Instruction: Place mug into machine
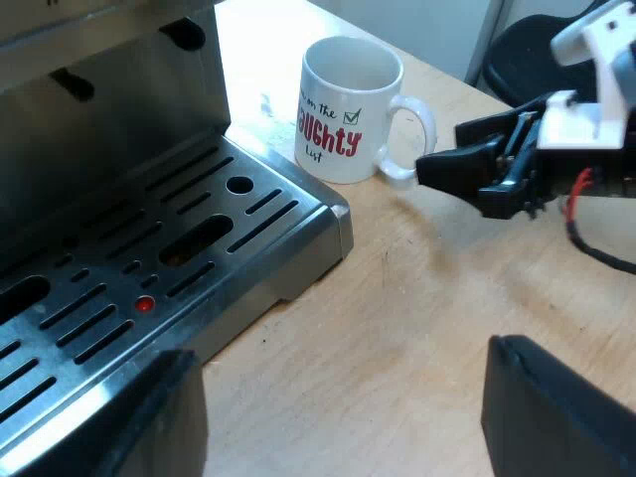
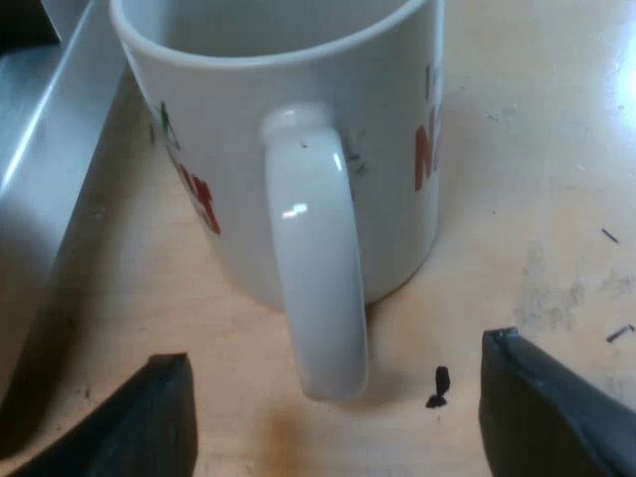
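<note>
— What's underneath it all?
— A pale wooden tabletop (image 1: 427,328). A brushed-steel espresso machine (image 1: 109,119) stands on it, and its slotted metal drip tray (image 1: 308,243) has a small red dot (image 1: 145,304) among the slots.
— And the mug?
— The white ceramic mug (image 1: 343,109) with red and black lettering stands upright on the wood. It is just beside the tray's corner, not on the tray. Its looped handle (image 2: 318,268) points away from the machine.
— Which arm is at it?
— The right gripper (image 2: 338,422) is low at the handle. Its two black fingers are spread wide, one to each side of the loop, touching nothing that I can see. A dark speck (image 2: 437,386) lies on the wood near the handle's foot.
— The other one?
— The left gripper (image 1: 348,417) hangs over the table by the tray's edge, fingers parted wide, holding nothing.
</note>
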Robot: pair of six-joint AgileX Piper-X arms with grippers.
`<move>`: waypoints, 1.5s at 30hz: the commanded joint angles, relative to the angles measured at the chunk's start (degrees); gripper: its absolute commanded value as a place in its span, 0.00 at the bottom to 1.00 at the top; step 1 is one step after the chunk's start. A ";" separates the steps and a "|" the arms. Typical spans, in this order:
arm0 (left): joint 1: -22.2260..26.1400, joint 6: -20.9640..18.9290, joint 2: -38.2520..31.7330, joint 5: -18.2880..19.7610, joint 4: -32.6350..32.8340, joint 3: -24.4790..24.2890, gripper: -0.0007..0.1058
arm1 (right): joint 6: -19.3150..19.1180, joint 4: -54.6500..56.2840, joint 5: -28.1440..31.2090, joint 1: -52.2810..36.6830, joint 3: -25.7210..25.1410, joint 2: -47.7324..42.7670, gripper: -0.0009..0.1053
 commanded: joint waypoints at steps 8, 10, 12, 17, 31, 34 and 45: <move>-0.37 -0.18 0.10 0.25 -1.06 -0.33 0.57 | -0.04 -3.33 1.20 -0.18 -6.24 6.24 0.59; -0.37 -0.18 0.10 0.25 -1.06 -0.33 0.57 | -0.04 -3.33 1.20 -0.18 -7.32 7.22 0.59; -0.37 -0.18 0.10 0.25 -1.06 -0.33 0.57 | -0.04 -3.01 1.20 -0.18 -7.78 7.54 0.59; -0.37 -0.18 0.10 0.25 -1.06 -0.33 0.57 | -0.04 -0.62 1.20 -0.18 -9.44 8.12 0.59; -0.37 -0.18 0.10 0.25 -1.06 -0.33 0.57 | -2.50 2.86 1.20 -0.01 -10.51 8.12 0.01; -0.37 -0.18 0.10 0.25 -1.06 -0.33 0.57 | -3.06 4.26 1.20 -0.02 -10.32 7.04 0.01; -0.37 1.39 0.10 -2.10 -1.06 0.84 0.57 | -4.01 13.18 1.13 0.10 -6.56 -8.21 0.01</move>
